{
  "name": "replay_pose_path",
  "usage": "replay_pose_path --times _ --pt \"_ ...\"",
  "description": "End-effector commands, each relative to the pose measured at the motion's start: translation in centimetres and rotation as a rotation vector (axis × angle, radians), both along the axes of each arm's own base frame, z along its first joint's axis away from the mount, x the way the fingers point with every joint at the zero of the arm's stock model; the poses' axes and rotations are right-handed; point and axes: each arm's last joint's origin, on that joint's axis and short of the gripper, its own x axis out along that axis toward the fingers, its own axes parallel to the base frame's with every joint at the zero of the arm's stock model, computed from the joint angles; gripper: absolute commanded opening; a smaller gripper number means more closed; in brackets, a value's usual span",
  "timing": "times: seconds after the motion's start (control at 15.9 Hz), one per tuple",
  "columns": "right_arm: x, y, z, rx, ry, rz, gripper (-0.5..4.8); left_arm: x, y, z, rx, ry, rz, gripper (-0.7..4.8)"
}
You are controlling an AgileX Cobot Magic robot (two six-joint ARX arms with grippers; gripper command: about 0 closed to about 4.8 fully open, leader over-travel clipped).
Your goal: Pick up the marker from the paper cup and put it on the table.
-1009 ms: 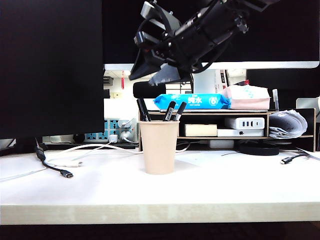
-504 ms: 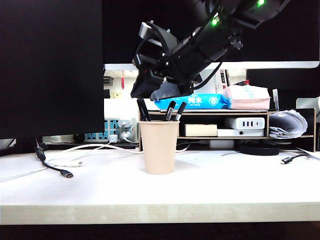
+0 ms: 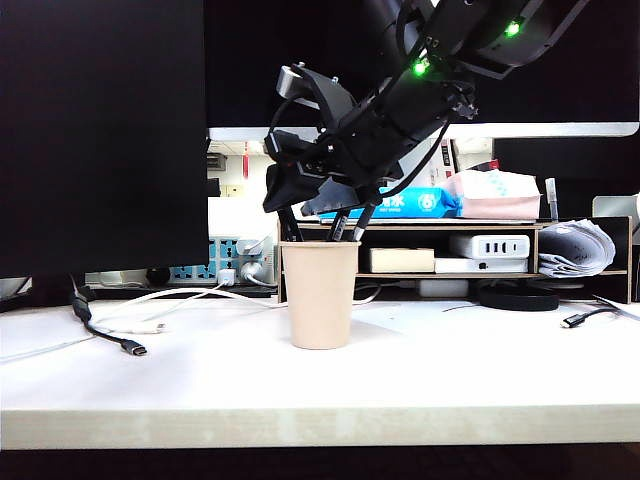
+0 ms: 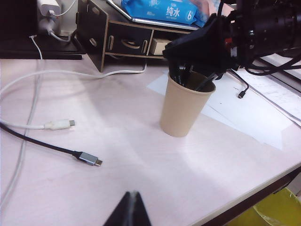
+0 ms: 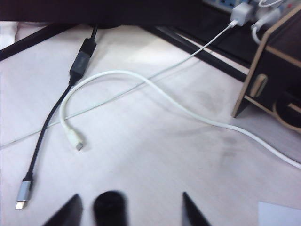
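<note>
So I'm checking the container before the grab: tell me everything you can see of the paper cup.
The paper cup is plain beige, unprinted, with a rolled rim, tapering toward its base. It stands upright on the white table, in front of the wooden shelf. Black markers stick out of it. The right gripper hangs open just above its rim; contact cannot be told.

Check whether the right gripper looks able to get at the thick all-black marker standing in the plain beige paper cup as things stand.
Probably yes. The right gripper hangs open just above the paper cup, and its wrist view shows the marker top between the spread fingertips, with nothing blocking. The left gripper stays away.
</note>
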Motion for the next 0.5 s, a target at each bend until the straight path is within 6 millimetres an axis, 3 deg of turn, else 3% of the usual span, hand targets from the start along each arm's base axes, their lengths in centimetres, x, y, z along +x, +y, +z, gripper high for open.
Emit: replay_pose_path --times 0.06,0.25,0.5 --pt "0.10 0.01 0.44 0.009 -0.034 -0.019 1.73 -0.01 -0.02 -0.02 0.001 0.002 -0.008 -0.05" --pt "0.09 0.04 0.47 0.011 -0.036 -0.019 1.02 -0.01 -0.02 -0.02 0.000 0.002 -0.008 -0.05" --pt "-0.01 0.19 0.48 0.011 -0.036 -0.014 0.80 -0.01 -0.02 -0.02 0.001 0.002 -0.008 -0.05"
